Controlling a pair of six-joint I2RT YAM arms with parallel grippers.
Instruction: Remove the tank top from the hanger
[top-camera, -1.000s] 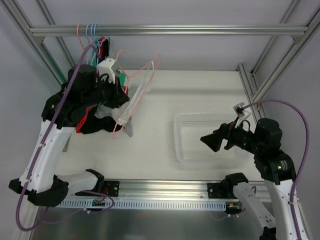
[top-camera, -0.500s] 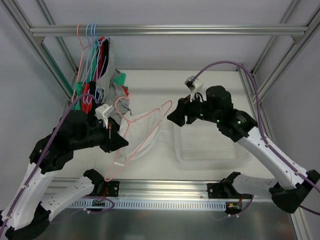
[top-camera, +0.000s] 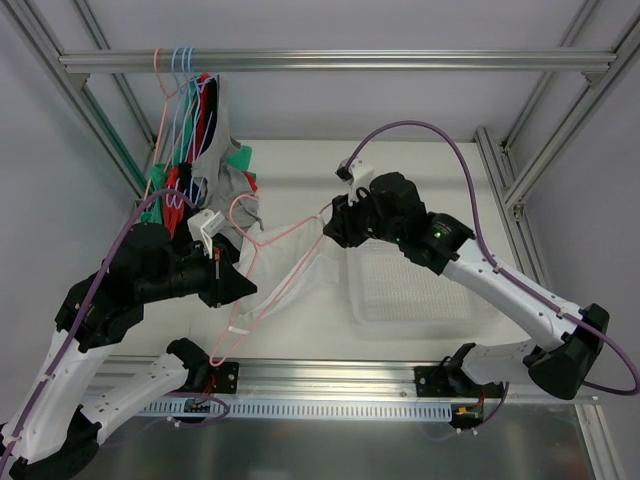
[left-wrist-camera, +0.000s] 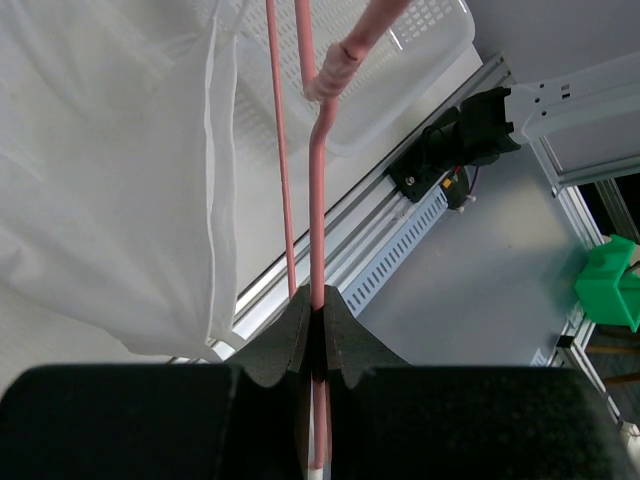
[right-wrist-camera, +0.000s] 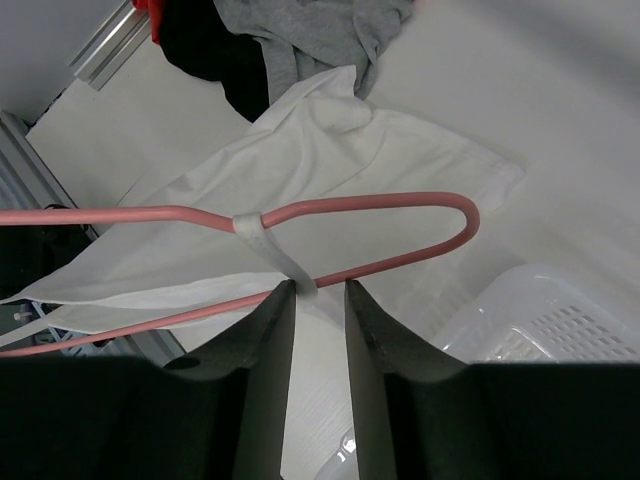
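Note:
A white tank top (top-camera: 303, 283) hangs on a pink hanger (top-camera: 290, 243) held low over the table. My left gripper (top-camera: 238, 285) is shut on the hanger's wire (left-wrist-camera: 317, 200) near its hook, and the white cloth (left-wrist-camera: 110, 180) drapes to its right. My right gripper (top-camera: 337, 224) is at the hanger's far rounded end (right-wrist-camera: 440, 205). Its jaws stand a narrow gap apart, just below the lower wire. One white strap (right-wrist-camera: 270, 245) loops over the hanger and touches the left fingertip (right-wrist-camera: 284, 296). The rest of the tank top (right-wrist-camera: 330, 150) lies spread beneath.
A clear plastic basket (top-camera: 420, 290) sits on the table at the right, below my right gripper. More clothes on coloured hangers (top-camera: 195, 120) hang from the rail at the back left, a grey garment (top-camera: 225, 175) lowest. An aluminium rail (top-camera: 330, 375) runs along the near edge.
My right arm swung from the basket side to the hanger's right end and its jaws narrowed. My left arm carried the hanger with the tank top down from the rack.

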